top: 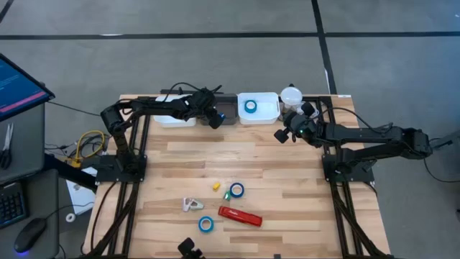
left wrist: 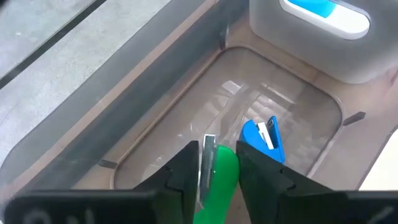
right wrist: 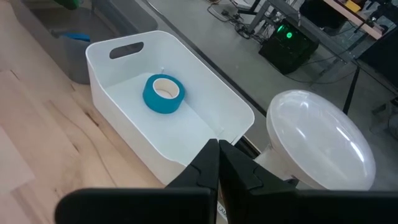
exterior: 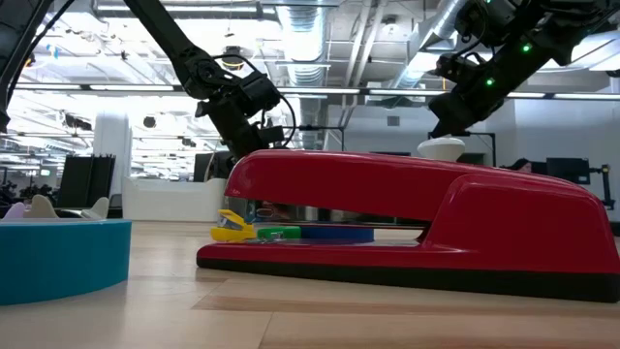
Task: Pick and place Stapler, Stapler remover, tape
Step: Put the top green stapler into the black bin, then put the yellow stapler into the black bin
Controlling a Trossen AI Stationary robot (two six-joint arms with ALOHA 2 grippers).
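Observation:
The red stapler lies flat near the table's near edge and fills the low view. Two blue tape rolls lie flat beside it. A third roll lies in the white bin. My left gripper hangs over the grey bin at the far edge, shut on a green staple remover. A blue staple remover lies on that bin's floor. My right gripper is shut and empty, hovering beside the white bin's right end. My left gripper pinches the green staple remover's plastic body between its two fingers, and the metal jaw end sticks out past the fingertips. The fingers point down into the grey bin. The remover is lifted clear of the bin's floor.
A white staple remover, a yellow bit and a green bit lie near the tape rolls. A white dome-shaped lamp stands right of the white bin. Another white bin sits left of the grey one. Bare wood spans mid-table.

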